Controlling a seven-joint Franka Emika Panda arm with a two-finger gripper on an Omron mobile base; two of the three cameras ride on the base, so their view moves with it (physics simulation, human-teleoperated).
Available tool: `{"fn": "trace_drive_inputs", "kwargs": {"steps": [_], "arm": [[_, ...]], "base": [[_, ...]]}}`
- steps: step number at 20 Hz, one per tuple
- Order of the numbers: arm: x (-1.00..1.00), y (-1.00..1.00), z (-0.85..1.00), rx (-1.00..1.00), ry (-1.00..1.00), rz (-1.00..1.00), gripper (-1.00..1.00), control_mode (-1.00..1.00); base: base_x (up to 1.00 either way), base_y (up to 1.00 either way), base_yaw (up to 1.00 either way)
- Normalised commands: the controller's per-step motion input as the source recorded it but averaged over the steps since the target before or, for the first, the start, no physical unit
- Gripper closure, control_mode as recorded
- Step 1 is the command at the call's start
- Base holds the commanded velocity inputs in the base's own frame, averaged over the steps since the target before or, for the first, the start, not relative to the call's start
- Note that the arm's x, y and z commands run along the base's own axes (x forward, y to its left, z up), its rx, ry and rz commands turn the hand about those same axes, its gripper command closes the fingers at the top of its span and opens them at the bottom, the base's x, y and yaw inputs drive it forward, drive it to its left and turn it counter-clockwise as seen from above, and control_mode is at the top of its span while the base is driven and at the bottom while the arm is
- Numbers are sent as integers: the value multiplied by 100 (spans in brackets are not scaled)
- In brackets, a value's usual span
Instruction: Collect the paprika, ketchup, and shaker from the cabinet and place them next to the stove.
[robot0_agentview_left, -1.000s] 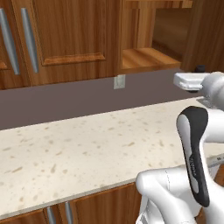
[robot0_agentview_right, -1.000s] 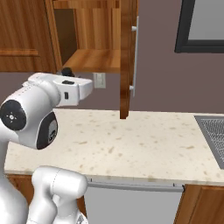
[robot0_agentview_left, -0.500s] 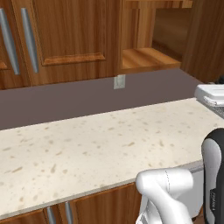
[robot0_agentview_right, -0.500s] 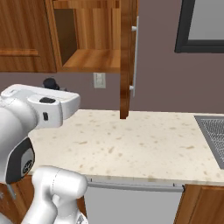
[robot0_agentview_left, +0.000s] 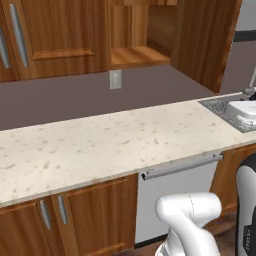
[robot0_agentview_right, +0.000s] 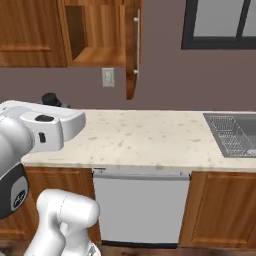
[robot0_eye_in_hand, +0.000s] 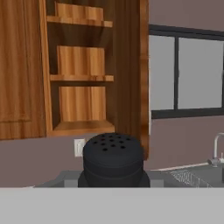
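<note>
Left base view: a speckled pale tabletop (robot0_agentview_left: 100, 145) runs across the scene, with wooden doors and a white appliance front below it. Above the far wall hangs the cabinet (robot0_agentview_left: 137, 52), its open shelf bare. A wall outlet (robot0_agentview_left: 115, 79) sits just under it. At the right end lies a sink (robot0_agentview_left: 235, 107).

Right base view: the cabinet (robot0_agentview_right: 100, 50) stands with its door (robot0_agentview_right: 132, 50) swung out toward the camera. The sink (robot0_agentview_right: 232, 132) is at the right end of the tabletop (robot0_agentview_right: 145, 137). The white arm fills the lower left, and a small dark object peeks up just behind it, too hidden to name.

Hand view: the shaker (robot0_eye_in_hand: 113, 159), black with a rounded, perforated top, sits right at the pincer (robot0_eye_in_hand: 113, 183), which is closed on it. Behind it are the cabinet's shelves (robot0_eye_in_hand: 81, 78), a window (robot0_eye_in_hand: 186, 72) and a faucet (robot0_eye_in_hand: 216, 151).
</note>
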Motion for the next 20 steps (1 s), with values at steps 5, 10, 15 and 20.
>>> {"fn": "trace_drive_inputs", "kwargs": {"steps": [5, 10, 15, 20], "arm": [[0, 0, 0, 0, 0, 0, 100, 100], [0, 0, 0, 0, 0, 0, 100, 100], [0, 0, 0, 0, 0, 0, 100, 100], [0, 0, 0, 0, 0, 0, 100, 100]], "base": [[-66, -60, -31], [-27, -43, -50], [-14, -29, -56], [0, -34, -56]]}}
